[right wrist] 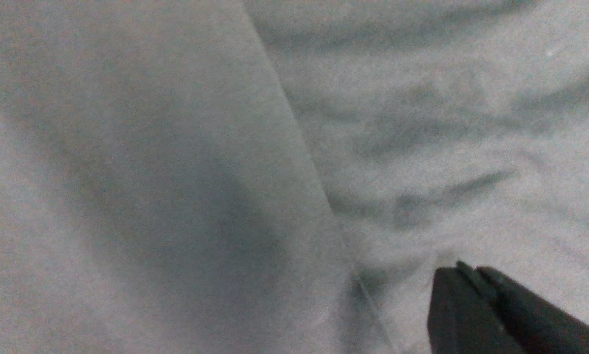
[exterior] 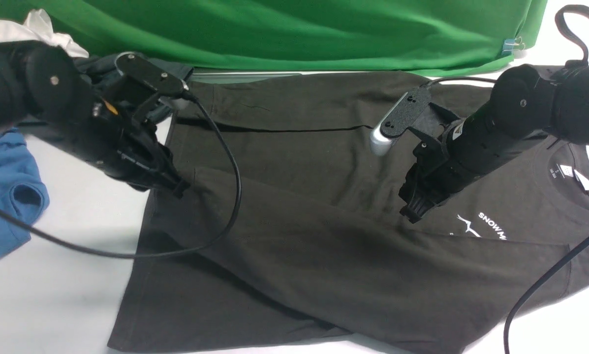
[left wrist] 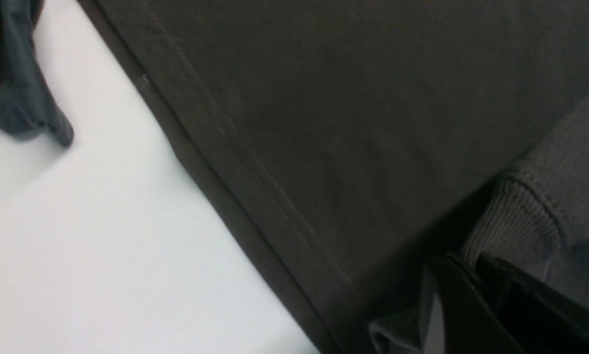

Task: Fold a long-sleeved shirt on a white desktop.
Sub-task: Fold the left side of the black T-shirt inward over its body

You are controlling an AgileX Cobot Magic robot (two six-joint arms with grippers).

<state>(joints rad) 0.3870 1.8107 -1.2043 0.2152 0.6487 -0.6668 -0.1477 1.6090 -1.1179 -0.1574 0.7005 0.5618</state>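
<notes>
The long-sleeved shirt (exterior: 324, 196) lies spread on the white desktop (exterior: 77, 211), neck label (exterior: 566, 170) to the right and one sleeve folded across its body. My left gripper (exterior: 180, 187) is shut on that sleeve's ribbed cuff (left wrist: 525, 216), close to the shirt's stitched hem beside bare desktop (left wrist: 102, 236). My right gripper (exterior: 411, 215) is shut, its tips above the chest fabric just left of the white print (exterior: 491, 225). In the right wrist view the shut jaws (right wrist: 459, 270) hover over wrinkled cloth (right wrist: 422, 123) beside a seam. No fabric shows between them.
A blue tee (exterior: 6, 191) lies at the left edge. A dark grey-green garment (exterior: 97, 66) and white cloth (exterior: 33, 29) sit behind my left arm. The green backdrop (exterior: 299, 29) hangs at the back. Black cables (exterior: 225, 196) (exterior: 545, 285) trail over the shirt.
</notes>
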